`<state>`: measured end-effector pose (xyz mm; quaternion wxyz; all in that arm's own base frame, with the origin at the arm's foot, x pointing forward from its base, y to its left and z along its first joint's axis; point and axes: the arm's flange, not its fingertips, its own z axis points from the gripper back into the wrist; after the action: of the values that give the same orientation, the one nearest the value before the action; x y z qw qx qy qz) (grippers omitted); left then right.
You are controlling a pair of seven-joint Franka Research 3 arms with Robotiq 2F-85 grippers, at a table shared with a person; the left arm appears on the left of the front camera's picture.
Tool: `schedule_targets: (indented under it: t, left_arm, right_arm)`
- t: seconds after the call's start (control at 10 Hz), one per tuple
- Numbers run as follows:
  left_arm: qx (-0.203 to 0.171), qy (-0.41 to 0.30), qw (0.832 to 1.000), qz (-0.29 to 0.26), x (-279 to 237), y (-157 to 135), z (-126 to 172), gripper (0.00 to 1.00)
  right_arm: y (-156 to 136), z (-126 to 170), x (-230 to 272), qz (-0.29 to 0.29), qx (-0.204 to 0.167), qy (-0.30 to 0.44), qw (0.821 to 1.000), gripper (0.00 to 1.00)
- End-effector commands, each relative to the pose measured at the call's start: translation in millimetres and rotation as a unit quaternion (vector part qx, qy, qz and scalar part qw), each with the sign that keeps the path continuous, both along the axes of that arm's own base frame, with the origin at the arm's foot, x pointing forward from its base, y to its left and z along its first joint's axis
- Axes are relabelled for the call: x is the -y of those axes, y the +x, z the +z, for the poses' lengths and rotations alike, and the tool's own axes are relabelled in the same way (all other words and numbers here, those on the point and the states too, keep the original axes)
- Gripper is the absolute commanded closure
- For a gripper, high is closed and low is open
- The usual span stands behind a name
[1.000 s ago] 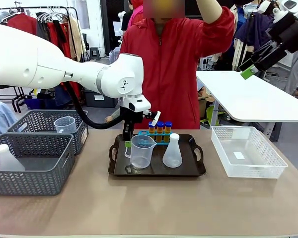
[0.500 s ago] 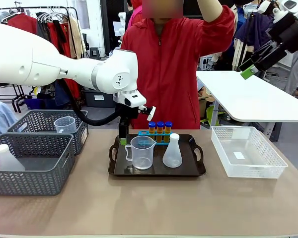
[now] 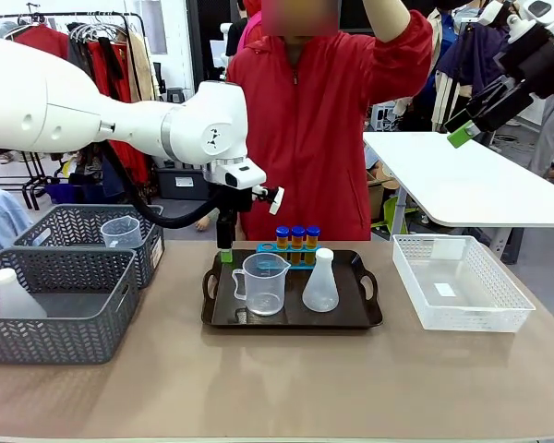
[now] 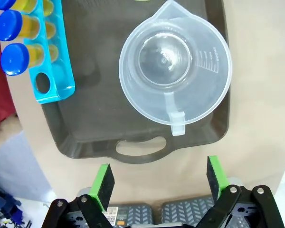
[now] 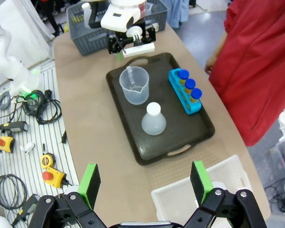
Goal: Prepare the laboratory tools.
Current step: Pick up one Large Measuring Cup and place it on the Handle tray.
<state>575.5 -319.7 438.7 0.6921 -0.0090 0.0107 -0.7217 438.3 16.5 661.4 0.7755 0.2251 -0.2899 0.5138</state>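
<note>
Clear plastic caught my eye first: the measuring beaker with a handle [image 3: 263,282] stood upright at the left of the dark brown handled tray [image 3: 351,318], near the middle of the tan surface [image 3: 277,388]. Just right of it on the same tray stood the small translucent white conical flask [image 3: 319,282]. Behind them, at the tray's far edge, a blue rack [image 4: 54,57] held yellow-orange tubes with blue caps [image 3: 297,242]; I could count three, with one hole in the rack empty.

The left gripper [image 4: 159,178] hung above the tray's left handle, its green-padded fingers [image 4: 104,180] spread wide and holding nothing. From its wrist view the beaker lay straight ahead of the fingers, mouth up, its handle turned toward them, so I judged this arm much the nearer one for anything on the tray.

The right gripper [image 5: 145,183] was raised high on the right, well apart from the tray, and its fingers were spread and empty too.

At the far left a second clear beaker [image 3: 121,232] sat in a grey mesh basket [image 3: 92,221], and another white flask [image 3: 11,295] sat in the nearer grey basket [image 3: 65,323].
</note>
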Motion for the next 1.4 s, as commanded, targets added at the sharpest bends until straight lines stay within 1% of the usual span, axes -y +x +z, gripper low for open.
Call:
schedule_targets:
  t: [0.0,0.5,0.6,0.7,1.0,1.1,1.2,1.3]
  left_arm:
    - [0.001,0.002,1.0,-0.001,-1,2,-3,0.0]
    - [0.001,0.002,1.0,-0.001,-1,2,-3,0.0]
    - [-0.004,0.001,1.0,-0.002,2,0,-6,0.0]
    - [-0.003,0.005,1.0,0.014,-17,-3,11,0.0]
    - [0.0,-0.017,0.998,0.054,-57,1,41,0.0]
    - [0.004,-0.023,0.998,0.065,-73,6,52,0.0]
    - [-0.004,-0.023,0.998,0.065,-83,4,64,0.0]
    - [-0.001,-0.031,0.997,0.065,-88,8,68,0.0]
  right_arm:
    - [0,1,-1,0.004,0.004,0.003,1.0,0.0]
    - [0,1,-1,0.004,0.004,0.003,1.0,0.0]
    - [0,1,-1,0.004,0.004,0.003,1.0,0.0]
    - [0,1,-1,0.004,0.004,0.003,1.0,0.0]
    - [0,1,-1,0.004,0.004,0.003,1.0,0.0]
    - [0,1,-1,0.004,0.004,0.003,1.0,0.0]
    - [0,1,-1,0.004,0.004,0.003,1.0,0.0]
    - [0,1,-1,0.004,0.004,0.003,1.0,0.0]
